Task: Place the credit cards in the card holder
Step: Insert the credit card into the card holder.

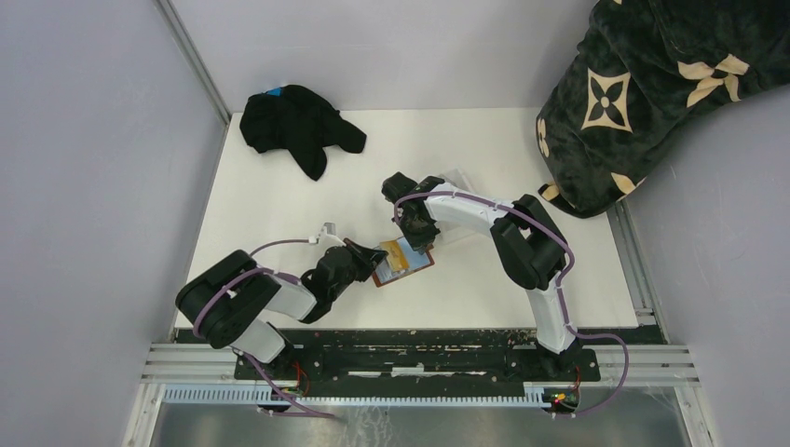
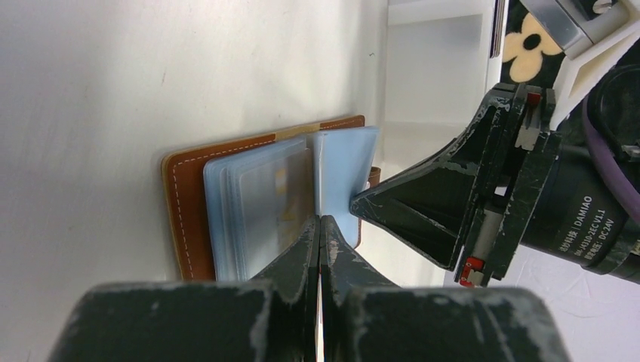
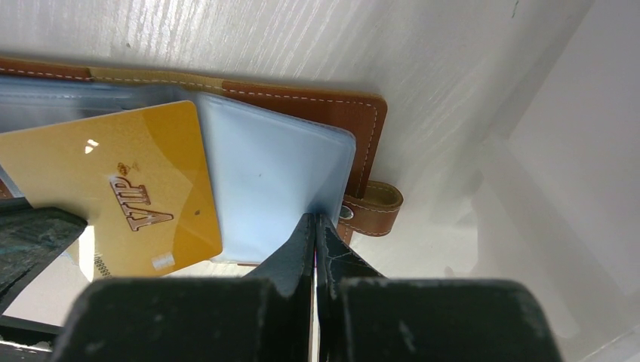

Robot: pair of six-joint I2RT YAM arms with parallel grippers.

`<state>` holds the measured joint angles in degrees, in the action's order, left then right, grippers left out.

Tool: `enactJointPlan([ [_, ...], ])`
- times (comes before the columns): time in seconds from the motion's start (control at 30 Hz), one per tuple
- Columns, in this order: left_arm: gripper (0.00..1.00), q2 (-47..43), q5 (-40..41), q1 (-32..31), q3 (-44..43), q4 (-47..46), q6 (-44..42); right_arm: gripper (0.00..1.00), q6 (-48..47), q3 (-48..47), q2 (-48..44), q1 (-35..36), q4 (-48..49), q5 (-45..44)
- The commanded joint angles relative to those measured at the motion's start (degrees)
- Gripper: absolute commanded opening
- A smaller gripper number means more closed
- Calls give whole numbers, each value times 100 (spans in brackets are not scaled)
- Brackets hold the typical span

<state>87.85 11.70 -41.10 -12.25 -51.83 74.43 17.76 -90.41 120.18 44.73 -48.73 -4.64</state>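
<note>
The brown leather card holder [image 1: 380, 277] [image 2: 185, 204] [image 3: 302, 102] lies open on the table with its clear card sleeves [image 3: 272, 181] fanned up. A gold credit card [image 1: 407, 259] [image 3: 113, 188] marked VIP hangs tilted over the sleeves. My left gripper [image 1: 373, 253] [image 2: 320, 220] is shut on that card's near edge, so the left wrist view shows it edge-on between two sleeves. My right gripper [image 1: 417, 240] [image 3: 315, 217] is shut, its tips against the outer edge of the light blue sleeve [image 2: 347, 162] beside the snap tab [image 3: 373, 207]. Other cards show faintly inside the sleeves.
A clear plastic tray [image 1: 458, 182] [image 3: 528, 188] stands just behind the right gripper. A black cloth [image 1: 296, 126] lies at the back left. A dark patterned blanket [image 1: 652, 84] overhangs the back right corner. Walls close in both sides.
</note>
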Motion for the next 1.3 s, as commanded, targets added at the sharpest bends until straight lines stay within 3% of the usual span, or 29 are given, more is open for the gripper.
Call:
enactJointPlan([
  [0.0,3,-295,333,-78,-34,308,-131,1,34,76,29,-51,4,-65],
  [1.27,3,417,349,-414,-530,262,-613,1,38,76,88,-61,-15,-20],
])
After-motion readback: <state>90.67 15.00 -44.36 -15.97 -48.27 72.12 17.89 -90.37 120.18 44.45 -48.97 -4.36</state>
